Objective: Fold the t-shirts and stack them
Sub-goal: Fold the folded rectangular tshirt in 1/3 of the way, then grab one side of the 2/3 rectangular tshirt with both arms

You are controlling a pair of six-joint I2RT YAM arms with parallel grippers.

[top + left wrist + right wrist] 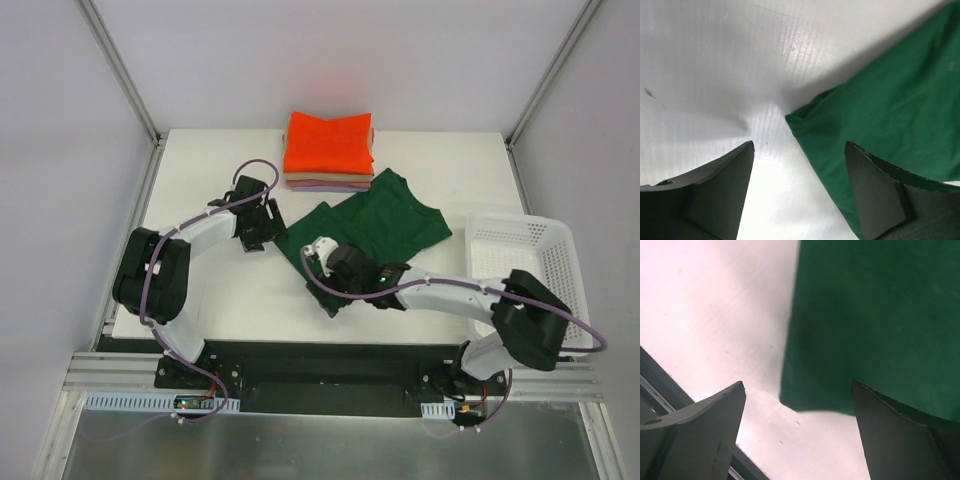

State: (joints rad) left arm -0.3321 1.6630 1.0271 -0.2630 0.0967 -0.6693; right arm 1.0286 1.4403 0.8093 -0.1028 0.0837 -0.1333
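Observation:
A dark green t-shirt [385,222] lies partly spread on the white table, right of centre. Behind it stands a stack of folded t-shirts: bright orange [328,142] on top, tan [322,179] and lilac [330,187] under it. My left gripper [263,228] is open and low at the green shirt's left edge. In the left wrist view a corner of the green shirt [880,105] lies between the open fingers [799,146]. My right gripper [319,282] is open and low at the shirt's near-left corner. In the right wrist view that corner of the shirt [860,325] shows between the fingers [799,385].
A white mesh basket [520,222] stands at the table's right edge, next to the right arm's elbow. The black front edge of the table [660,375] lies just this side of the right gripper. Metal frame posts rise at the back corners.

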